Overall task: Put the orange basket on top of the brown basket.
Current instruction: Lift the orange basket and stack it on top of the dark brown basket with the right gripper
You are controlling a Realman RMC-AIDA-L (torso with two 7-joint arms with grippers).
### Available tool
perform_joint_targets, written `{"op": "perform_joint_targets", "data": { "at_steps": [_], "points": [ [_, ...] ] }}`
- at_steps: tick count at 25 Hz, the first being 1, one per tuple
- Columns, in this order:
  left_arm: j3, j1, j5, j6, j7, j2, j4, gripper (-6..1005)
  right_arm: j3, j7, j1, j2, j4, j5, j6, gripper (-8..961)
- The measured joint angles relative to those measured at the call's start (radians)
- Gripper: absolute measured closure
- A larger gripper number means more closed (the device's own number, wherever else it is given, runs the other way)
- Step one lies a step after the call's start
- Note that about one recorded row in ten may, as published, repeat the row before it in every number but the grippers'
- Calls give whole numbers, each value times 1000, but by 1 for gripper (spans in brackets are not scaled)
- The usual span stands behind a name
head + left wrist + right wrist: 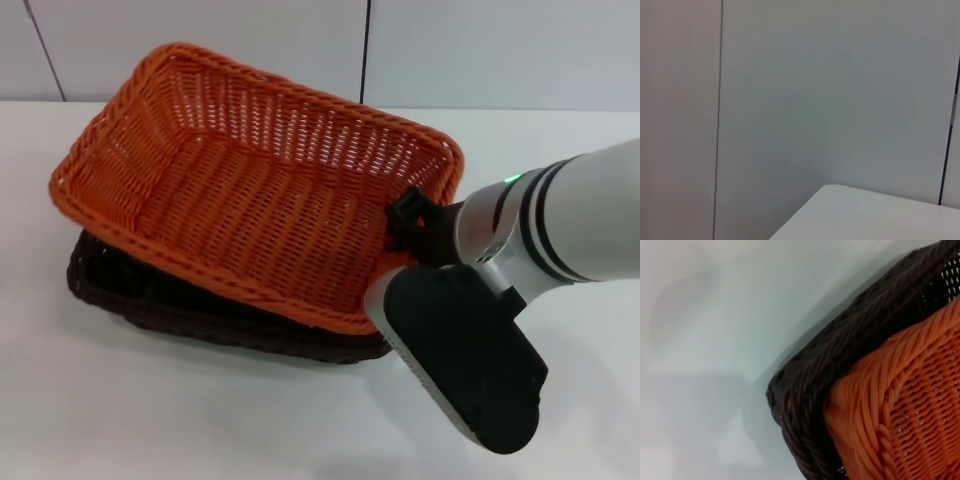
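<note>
my right gripper (403, 222) pinches the near right rim of the orange basket (250, 190), which sits tilted on top of the brown basket (160, 300) on the white table (150, 420), its far side raised. my left gripper is out of sight

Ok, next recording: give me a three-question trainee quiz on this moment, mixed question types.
1. True or false: the orange basket lies over the brown basket.
2. Which gripper is at the orange basket's rim: A) left gripper, B) right gripper?
3. Fill in: the baskets stand on a white ____.

Key: 1 true, the orange one sits tilted in the brown one. 2 B, at the rim's corner nearest the robot's right; the left gripper is out of view. 3 table.
</note>
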Motion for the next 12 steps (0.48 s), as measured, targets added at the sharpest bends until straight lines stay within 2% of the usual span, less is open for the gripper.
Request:
{"op": "perform_joint_targets", "data": {
  "at_steps": [5,12],
  "points": [
    [-5,-10,0,-5,-11,1,4,201,-13,79,-32,0,55,0,4,815],
    [-6,-25,0,-32,-6,4,5,201,-23,102,-81,4,168,0,78,691]
  ]
}}
